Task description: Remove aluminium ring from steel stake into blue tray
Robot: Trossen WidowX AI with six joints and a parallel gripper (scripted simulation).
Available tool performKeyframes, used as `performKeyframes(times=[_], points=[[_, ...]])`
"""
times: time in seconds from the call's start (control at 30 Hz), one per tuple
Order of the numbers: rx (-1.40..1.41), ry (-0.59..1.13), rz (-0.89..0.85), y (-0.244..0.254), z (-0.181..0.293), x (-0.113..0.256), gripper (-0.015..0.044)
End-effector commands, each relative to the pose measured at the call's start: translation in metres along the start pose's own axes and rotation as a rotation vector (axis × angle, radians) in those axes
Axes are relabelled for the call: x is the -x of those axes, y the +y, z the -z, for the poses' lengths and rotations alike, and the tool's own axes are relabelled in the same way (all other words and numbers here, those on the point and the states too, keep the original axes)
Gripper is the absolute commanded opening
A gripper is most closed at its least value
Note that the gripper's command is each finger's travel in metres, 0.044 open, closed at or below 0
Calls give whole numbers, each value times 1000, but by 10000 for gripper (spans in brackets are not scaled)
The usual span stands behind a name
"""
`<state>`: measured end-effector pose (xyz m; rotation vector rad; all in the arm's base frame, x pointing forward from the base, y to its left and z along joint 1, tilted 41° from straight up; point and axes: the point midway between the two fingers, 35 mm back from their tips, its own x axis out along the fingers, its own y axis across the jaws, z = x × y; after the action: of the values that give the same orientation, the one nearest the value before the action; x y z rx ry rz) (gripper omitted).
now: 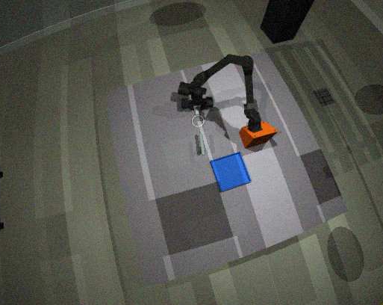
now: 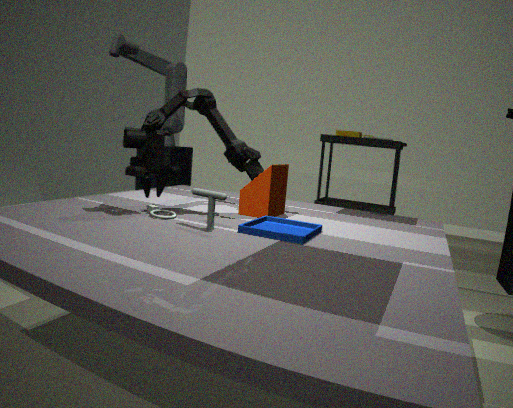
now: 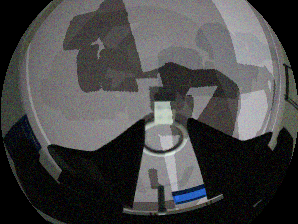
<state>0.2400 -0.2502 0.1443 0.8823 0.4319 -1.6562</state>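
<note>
The tabletop [image 1: 175,172] [image 2: 284,345] [image 3: 60,107] carries everything at work here. Behind the blue tray in the exterior view stands a dark table [image 2: 396,175]. The black arm [image 1: 249,84] [image 2: 219,125] rises from an orange wedge [image 1: 258,135] [image 2: 277,192], which sits above and right of the tray in the top view. The tray [image 1: 231,172] [image 2: 284,230] [image 3: 190,195] lies flat with no ring in it. The tool [image 1: 197,106] [image 2: 153,195] [image 3: 166,123] hangs well up and left of the tray, its 2 fingers parted and released, grasping nothing. The steel stake [image 1: 201,144] [image 2: 211,212] stands upright near the tray, under its 1 cross-bar. The ring [image 1: 192,120] [image 2: 150,214] [image 3: 164,153] lies flat off the stake, farther from the tray, below the tool; its 1 tab [image 1: 197,112] [image 2: 153,206] [image 3: 163,113] points away from the tray.
</note>
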Motion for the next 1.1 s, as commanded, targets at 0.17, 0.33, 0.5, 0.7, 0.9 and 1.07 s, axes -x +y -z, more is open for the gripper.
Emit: performKeyframes(times=[0.17,0.33,0.5,0.7,0.9,1.07], points=[[6,-1,9,0,1,-16,200],[6,-1,9,-1,1,-24,200],[6,-2,9,-1,1,-32,200],[6,-3,9,-2,1,-41,200],[6,-3,9,-2,1,-42,200],[-2,-10,4,0,-2,-40,174]])
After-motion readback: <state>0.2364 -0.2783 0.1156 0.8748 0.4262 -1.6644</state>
